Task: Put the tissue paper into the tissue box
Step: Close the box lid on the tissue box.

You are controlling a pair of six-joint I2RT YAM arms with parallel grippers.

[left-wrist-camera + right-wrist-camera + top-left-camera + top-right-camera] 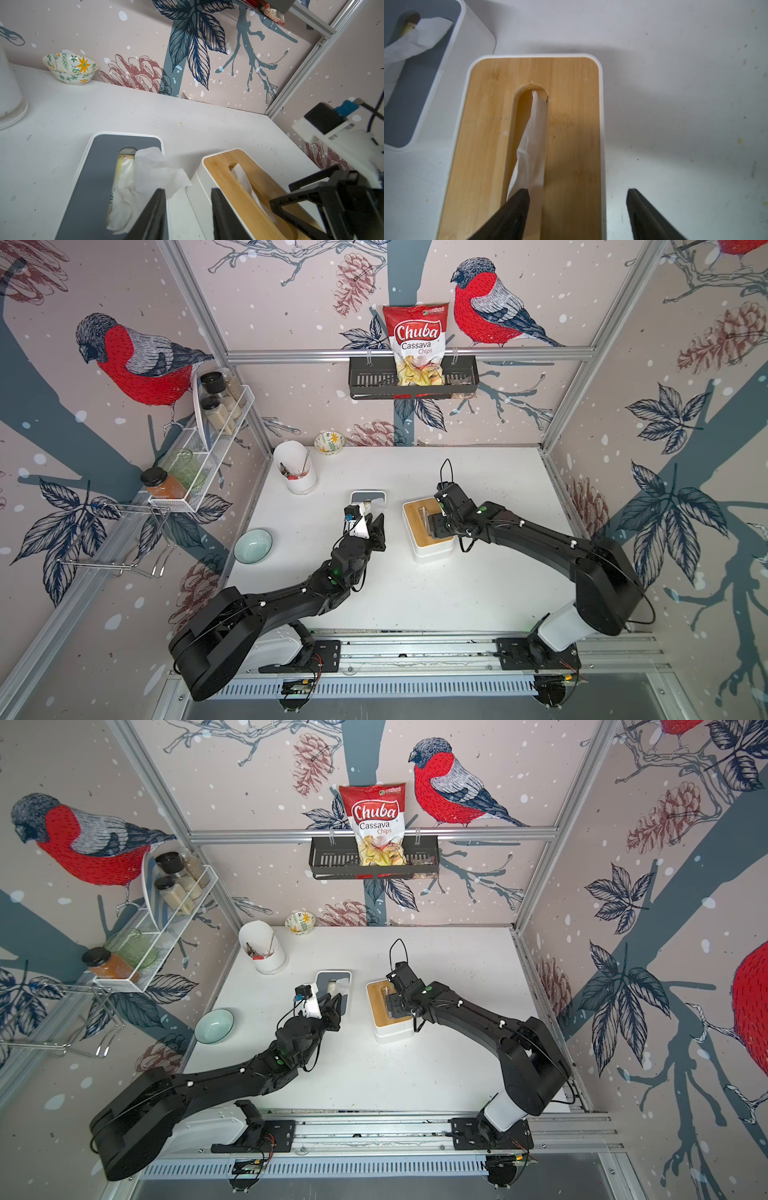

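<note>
Just beside your box with the wooden lid (571, 124) stands a grey-lid box (409, 99) with a second tissue (421, 35) sticking out, and your left gripper (188, 191) hangs near that one, its jaws partly apart with nothing between them. The tissue (531, 141) lies in the slot of the wooden lid, long and narrow, its long axis along the slot. Your right gripper (577, 193) is spread wide above this lid, one finger (515, 207) at the tissue's end.

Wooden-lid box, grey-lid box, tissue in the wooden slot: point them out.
Wooden-lid box (571, 145), right wrist view, bare bamboo lid.
Grey-lid box (93, 176), left wrist view, grey lid surface.
Tissue (533, 135), right wrist view, strip inside the slot.
</note>
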